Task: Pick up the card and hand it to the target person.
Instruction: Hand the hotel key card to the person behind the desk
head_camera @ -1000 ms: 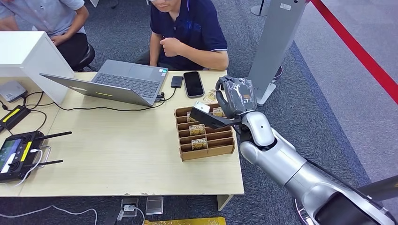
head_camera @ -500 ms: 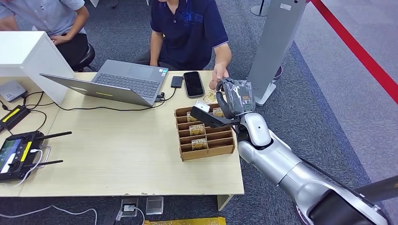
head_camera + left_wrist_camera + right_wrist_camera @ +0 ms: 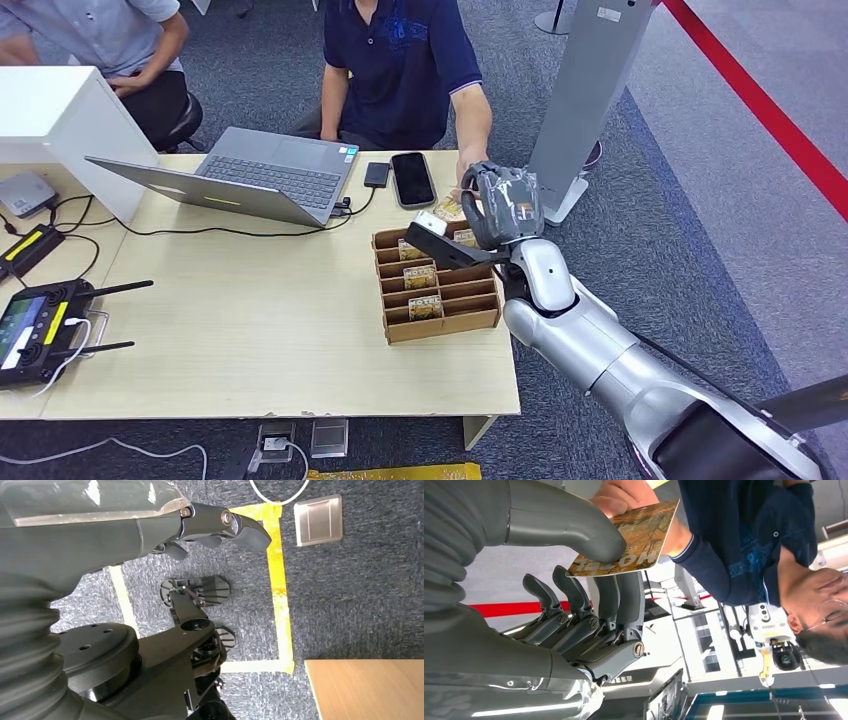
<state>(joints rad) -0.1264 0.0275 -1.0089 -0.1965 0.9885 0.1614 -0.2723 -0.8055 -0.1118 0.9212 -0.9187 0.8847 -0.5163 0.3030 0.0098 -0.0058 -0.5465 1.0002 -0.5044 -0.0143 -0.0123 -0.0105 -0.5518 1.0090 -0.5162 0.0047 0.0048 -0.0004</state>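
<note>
- The card is a thin, flat rectangle with rounded corners and a glossy brown-and-gold printed face; it sits pinched between the thick grey thumb and the darker fingers of the right hand, held up near the far right corner of the table.
- The person's hand touches the card's far edge, thumb on the printed face; one second ago that hand was drawn up to the chest, and half a second ago it was reaching toward the robot.
- The right hand, wrapped in shiny clear film over grey, has barely shifted across those frames.
- The person in the navy polo shirt sits behind the table; a second person in a light shirt sits at the far left.
- Just beside the right hand stands one brown cardboard slotted tray with about five visible rows; four similar printed cards stand in it.
- On the pale wood-grain table lie one grey laptop, one black smartphone, one small dark box and one black controller with antennas.
- The left hand hangs over dark carpet with yellow tape lines, fingers held open around nothing.
</note>
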